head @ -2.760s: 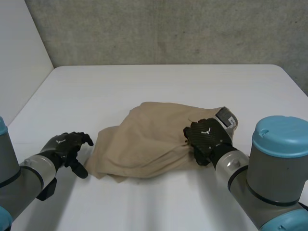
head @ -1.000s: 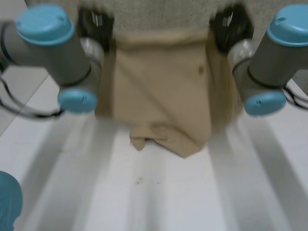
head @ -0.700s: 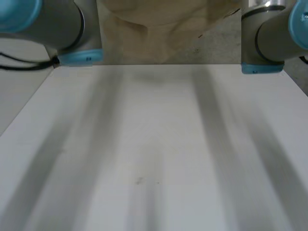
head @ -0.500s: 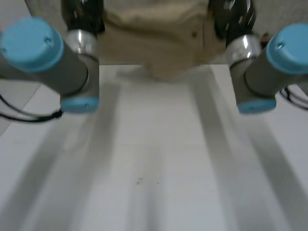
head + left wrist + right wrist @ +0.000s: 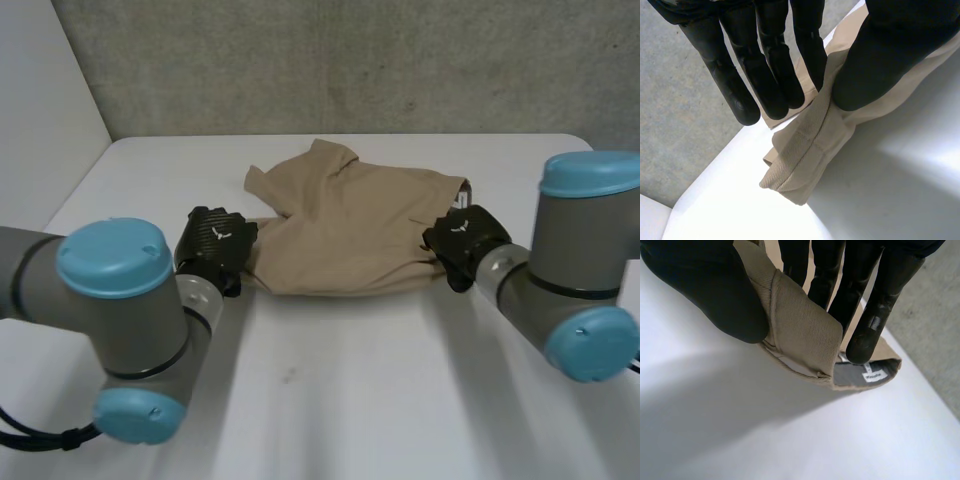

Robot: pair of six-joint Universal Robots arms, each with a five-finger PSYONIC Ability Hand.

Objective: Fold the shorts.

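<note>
Where the tan shorts (image 5: 350,235) lie on the white surface (image 5: 330,400), they sit between the two hands, a little toward the far side, spread mostly flat with some creases and one pointed corner reaching toward the far edge. The left hand (image 5: 215,245) is at the near left corner of the cloth, and the left arm (image 5: 120,300) comes in from the near left. In the left wrist view, the fingers (image 5: 770,70) of this hand are straight and close together on one side of the fabric. The thumb (image 5: 870,65) presses from the other side, so a folded, stitched edge of the shorts (image 5: 805,150) is pinched between them and hangs out past the fingertips, just above the surface. The right hand (image 5: 462,240) is at the right edge of the shorts, near the corner where a grey patch shows, and the right arm (image 5: 570,270) reaches in from the near right. In the right wrist view, the thumb (image 5: 705,295) lies against a doubled band of tan cloth (image 5: 800,335) and the straight fingers (image 5: 870,305) stand behind it, clamping the band between them. Just beyond the fingertips, the cloth turns back to show a grey inner face with a small white label (image 5: 872,376), whose print is too small to read. The near edge of the shorts runs roughly straight from one hand to the other. A grey wall (image 5: 350,60) rises behind the far edge of the surface.
</note>
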